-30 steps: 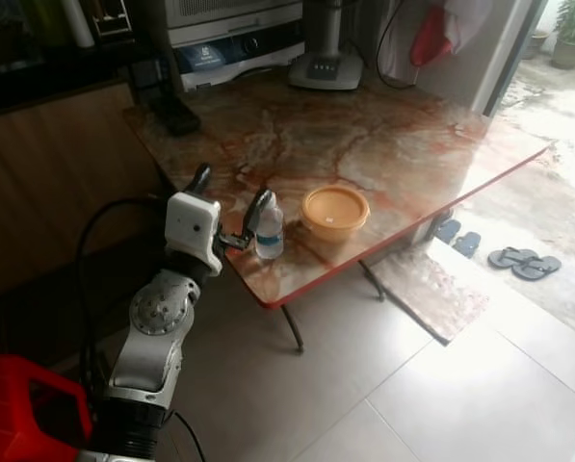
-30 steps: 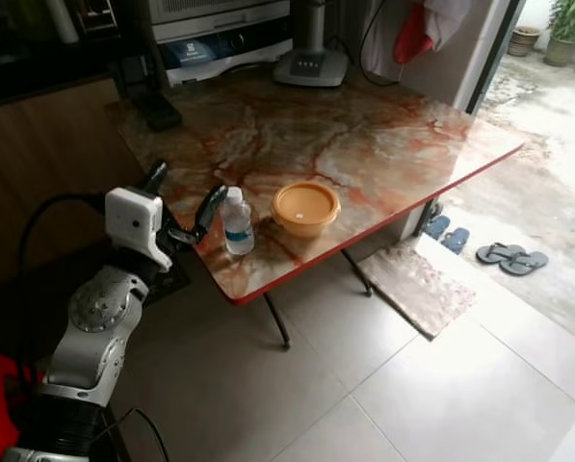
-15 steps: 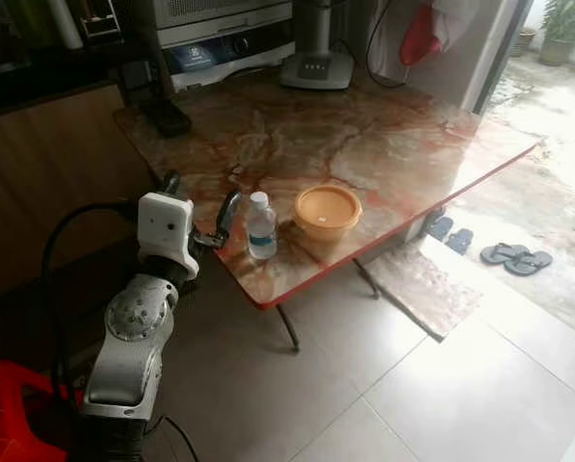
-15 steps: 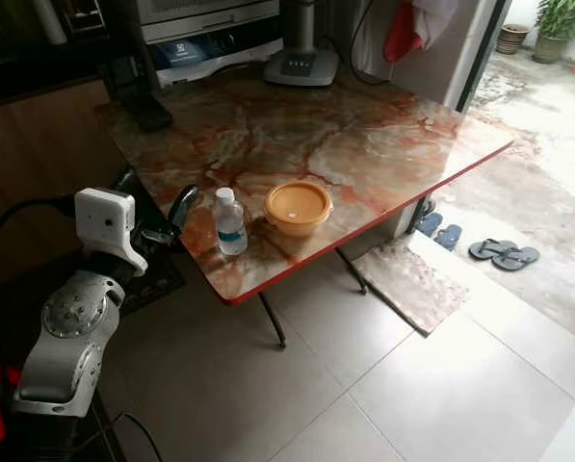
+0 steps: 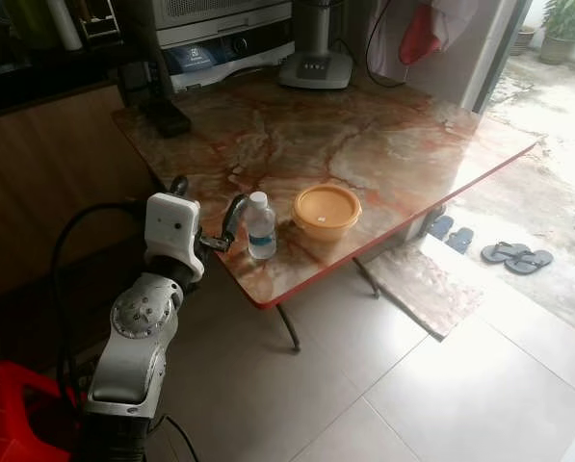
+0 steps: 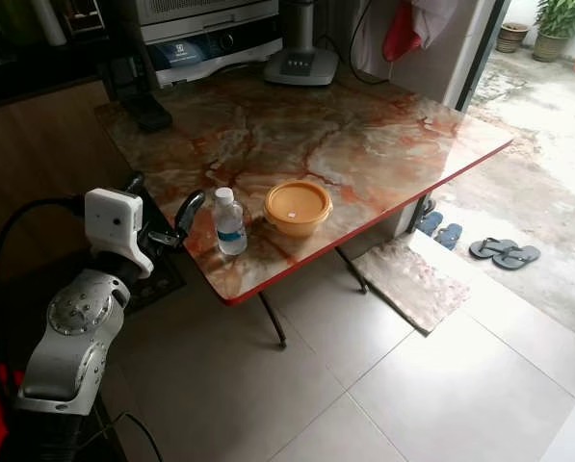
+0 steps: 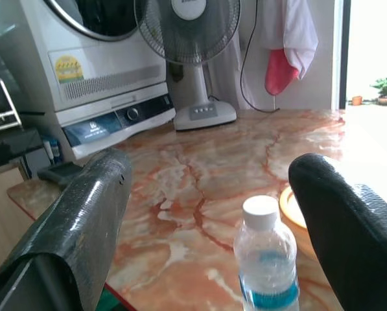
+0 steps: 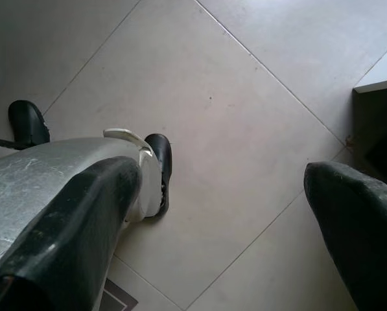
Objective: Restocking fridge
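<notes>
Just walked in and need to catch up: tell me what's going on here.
The robot's left gripper is open beside a small clear plastic water bottle with a white cap near the edge of the reddish marble table. The fingers are not yet closed on it. A round orange lidded container sits next to the bottle. The right gripper hangs open over the tiled floor.

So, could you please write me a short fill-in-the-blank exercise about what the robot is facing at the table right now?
1. The water bottle has a ____ cap.
2. The left gripper is ____, its fingers beside the bottle and not yet around it.
3. On the marble table, the orange bowl sits on the bottle's ____ side.
4. At the table's far edge stands a white ____.

Missing words: white; open; right; fan
</notes>
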{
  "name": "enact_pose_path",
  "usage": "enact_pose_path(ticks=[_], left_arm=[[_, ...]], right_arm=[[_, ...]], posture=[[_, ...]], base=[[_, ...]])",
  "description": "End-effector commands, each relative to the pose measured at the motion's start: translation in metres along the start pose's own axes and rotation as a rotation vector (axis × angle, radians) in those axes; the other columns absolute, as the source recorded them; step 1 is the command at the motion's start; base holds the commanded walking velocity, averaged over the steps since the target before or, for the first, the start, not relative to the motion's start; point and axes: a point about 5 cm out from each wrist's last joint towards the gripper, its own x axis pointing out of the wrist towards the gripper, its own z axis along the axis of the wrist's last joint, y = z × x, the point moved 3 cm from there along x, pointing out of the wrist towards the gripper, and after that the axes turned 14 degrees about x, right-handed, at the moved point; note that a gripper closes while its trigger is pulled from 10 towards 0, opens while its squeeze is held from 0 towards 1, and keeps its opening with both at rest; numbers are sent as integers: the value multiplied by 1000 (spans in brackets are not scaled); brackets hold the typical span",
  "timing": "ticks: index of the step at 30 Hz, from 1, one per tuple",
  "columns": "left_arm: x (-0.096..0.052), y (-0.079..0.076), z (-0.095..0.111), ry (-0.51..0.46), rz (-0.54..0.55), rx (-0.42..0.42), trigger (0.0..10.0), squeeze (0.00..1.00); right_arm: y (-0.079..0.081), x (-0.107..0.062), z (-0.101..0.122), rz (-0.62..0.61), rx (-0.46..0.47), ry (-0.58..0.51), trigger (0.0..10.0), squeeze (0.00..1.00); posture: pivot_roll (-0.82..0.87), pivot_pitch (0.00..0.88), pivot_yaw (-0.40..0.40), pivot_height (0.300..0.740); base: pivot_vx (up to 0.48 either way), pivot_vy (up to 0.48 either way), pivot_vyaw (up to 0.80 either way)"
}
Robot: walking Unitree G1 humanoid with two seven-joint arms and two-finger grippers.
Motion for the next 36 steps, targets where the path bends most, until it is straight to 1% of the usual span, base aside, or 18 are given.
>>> enact_pose_path(ticks=[1,2,4,5,7,12,17,20,23,29,36], left_arm=[[1,4,6,-14,14,-3,10000,0],[0,4,5,-12,23,-9,10000,0],[-1,3,5,-9,25,-11,10000,0],[-1,3,5,-8,24,-9,10000,0],[-1,1,12,-28,10,-12,10000,0],[2,3,17,-42,-7,1,10000,0],[3,3,20,-55,-18,7,10000,0],[2,4,21,-51,-14,6,10000,0],[-3,1,21,-42,-14,-9,10000,0],[-5,-2,21,-32,-29,-16,10000,0],[-7,-1,22,-32,-27,-18,10000,0]], right_arm=[[-4,-1,-1,-9,-14,3,10000,0],[-3,0,-1,-5,-36,13,10000,0],[-2,0,-1,0,-44,12,10000,0],[-2,0,-1,0,-42,10,10000,0],[-1,0,0,-1,-20,5,10000,0],[2,0,0,15,-4,3,10000,0],[4,1,0,17,-18,10,10000,0],[6,1,-1,25,-17,12,10000,0],[6,0,-2,31,14,3,10000,0],[4,0,-4,24,3,11,10000,0],[3,0,-4,33,-4,17,10000,0]], posture=[[25,32,-1,740],[24,38,3,740],[22,40,7,740],[22,40,7,740],[34,40,11,740],[41,37,18,740],[70,33,15,740],[70,23,12,740],[76,17,12,740],[82,17,10,740],[83,13,3,740]], base=[[0,0,0],[0,0,0],[0,0,0],[0,0,0],[0,0,0],[0,0,0],[250,0,0],[266,0,0],[284,0,0],[303,0,0],[311,0,0]])
